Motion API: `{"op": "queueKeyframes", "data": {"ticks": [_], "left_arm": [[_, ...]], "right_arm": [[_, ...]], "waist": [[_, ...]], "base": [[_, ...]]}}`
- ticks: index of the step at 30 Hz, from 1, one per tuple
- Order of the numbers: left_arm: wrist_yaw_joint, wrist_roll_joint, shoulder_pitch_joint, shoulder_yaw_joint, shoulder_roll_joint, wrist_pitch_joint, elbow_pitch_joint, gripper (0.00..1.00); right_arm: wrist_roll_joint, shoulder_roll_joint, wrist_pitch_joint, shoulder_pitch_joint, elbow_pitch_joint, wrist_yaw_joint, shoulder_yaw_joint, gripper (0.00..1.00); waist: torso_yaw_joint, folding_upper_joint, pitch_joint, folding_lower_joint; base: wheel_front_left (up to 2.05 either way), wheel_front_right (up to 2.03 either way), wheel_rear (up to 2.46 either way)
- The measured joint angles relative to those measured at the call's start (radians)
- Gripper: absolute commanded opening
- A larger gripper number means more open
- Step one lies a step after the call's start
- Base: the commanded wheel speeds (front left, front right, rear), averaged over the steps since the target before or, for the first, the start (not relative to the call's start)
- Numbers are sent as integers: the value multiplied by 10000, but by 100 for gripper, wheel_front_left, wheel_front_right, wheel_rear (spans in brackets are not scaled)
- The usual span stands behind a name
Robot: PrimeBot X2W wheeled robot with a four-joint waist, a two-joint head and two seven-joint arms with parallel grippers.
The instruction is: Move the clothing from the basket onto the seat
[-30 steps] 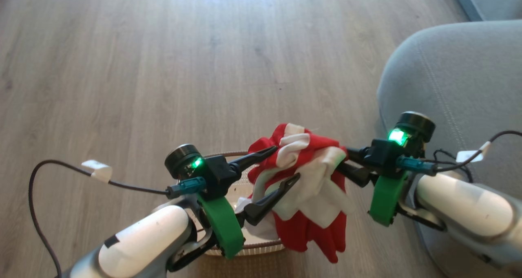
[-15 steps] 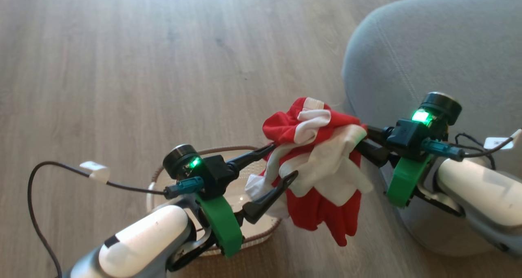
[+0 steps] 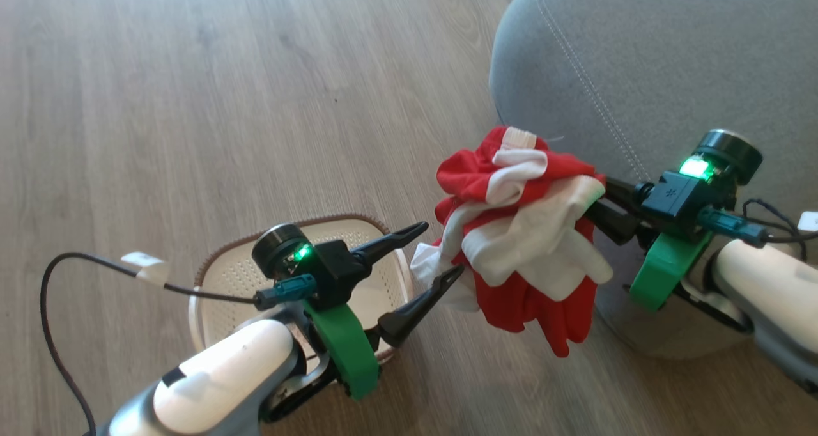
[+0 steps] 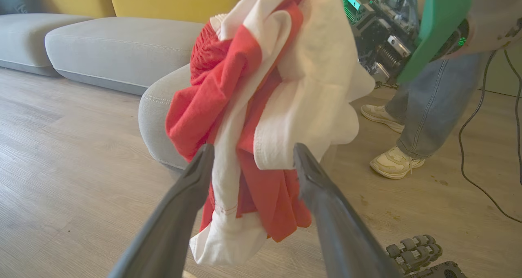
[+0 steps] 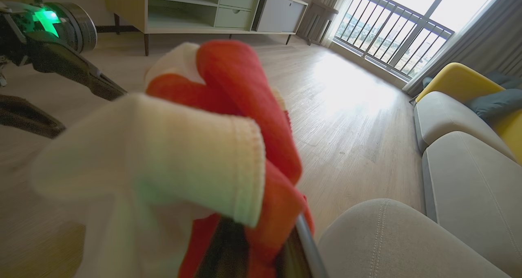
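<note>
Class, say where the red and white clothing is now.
Head view, right of centre: the red and white fabric bundle hangs from the right gripper, between the cream perforated basket and the grey upholstered seat.

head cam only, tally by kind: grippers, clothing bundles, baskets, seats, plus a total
grippers: 2 (left gripper, right gripper)
clothing: 1
basket: 1
seat: 1
total: 5
</note>
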Motion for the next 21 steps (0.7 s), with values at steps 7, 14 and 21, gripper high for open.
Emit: {"op": "queueKeyframes", "data": {"ticks": [7,14,21], "left_arm": [[-10,48,-189,4,6,15,-19,100],[-13,224,-868,29,125,303,-232,100],[-88,441,-1657,186,355,646,-593,100]], "right_arm": [[-255,12,31,180,-163,0,-1028,0],[-711,265,31,83,332,2,-2901,0],[-1352,798,104,-1330,1421,2,-5668,0]], "waist": [[-71,0,624,0],[19,0,1599,0],[339,0,3133,3]], "base": [[0,0,0],[0,0,0],[0,0,0]]}}
